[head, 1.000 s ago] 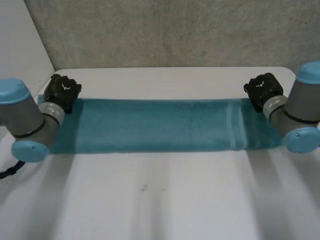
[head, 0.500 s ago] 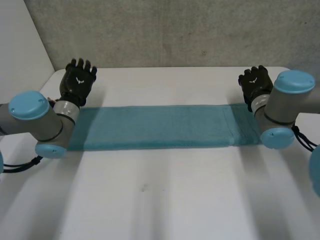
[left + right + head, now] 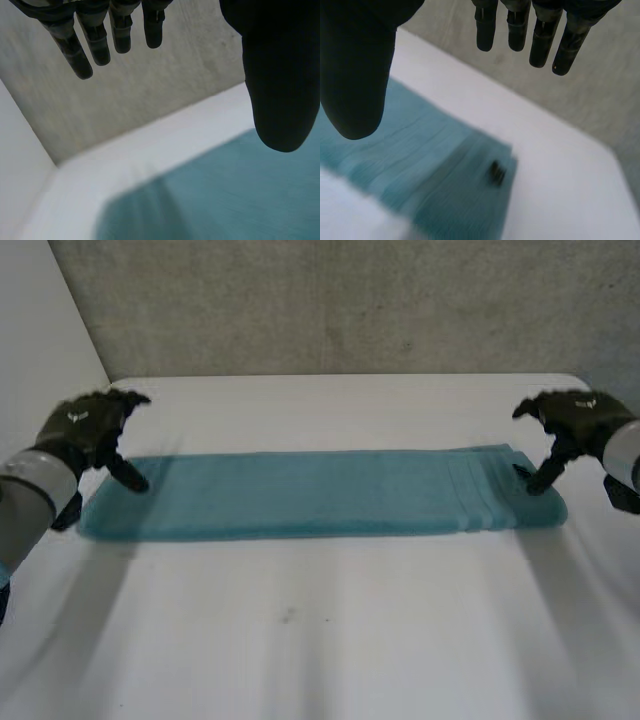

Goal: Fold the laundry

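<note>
A teal towel (image 3: 320, 490) lies folded into a long narrow strip across the white table (image 3: 320, 640), with woven stripes near its right end. My left hand (image 3: 85, 425) hovers open just above the strip's left end, fingers spread, holding nothing. My right hand (image 3: 575, 420) hangs open above the right end, thumb pointing down toward the cloth. In the left wrist view the straight fingers (image 3: 95, 45) and thumb stand apart over the towel (image 3: 240, 200). In the right wrist view the thumb (image 3: 355, 75) and fingers are likewise spread above the striped towel (image 3: 420, 165).
A grey concrete wall (image 3: 350, 300) runs behind the table's far edge. A white panel (image 3: 40, 330) stands at the far left. A small dark tag (image 3: 495, 172) sits near the towel's end in the right wrist view. Bare tabletop stretches in front of the towel.
Both hands let go of the towel's far corners, opened, and swung outward to hover over its two ends. The towel has settled flat as a strip.
</note>
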